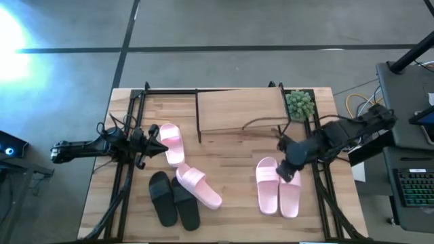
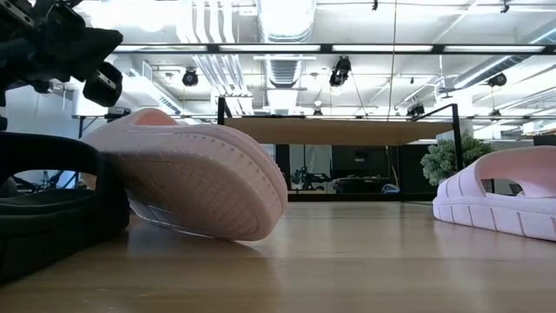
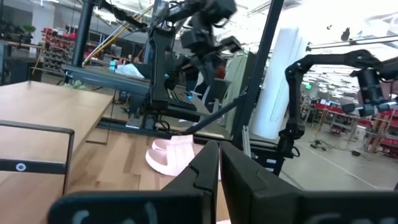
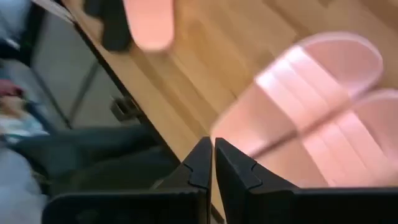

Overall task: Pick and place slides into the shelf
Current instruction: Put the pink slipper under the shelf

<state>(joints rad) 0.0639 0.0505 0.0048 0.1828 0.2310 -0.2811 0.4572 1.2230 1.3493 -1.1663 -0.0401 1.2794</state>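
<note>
The shelf [image 1: 241, 110] stands at the table's far edge, its board also in the low view [image 2: 339, 130]. One pink slide [image 1: 171, 144] lies left of centre. Another pink slide [image 1: 199, 186] leans tilted on the black pair [image 1: 173, 198], sole showing [image 2: 200, 183]. A pink pair [image 1: 278, 190] lies on the right. My left gripper [image 1: 161, 146] is shut and raised [image 2: 82, 52] beside the lone pink slide. My right gripper [image 1: 286, 169] is shut [image 4: 213, 155] and hovers above the pink pair's far ends [image 4: 311, 106].
A small green plant [image 1: 300, 104] stands right of the shelf at the far right corner. Black rails [image 1: 125, 176] run along the table's left and right sides. Bare wood [image 1: 234, 163] lies between the two groups of slides.
</note>
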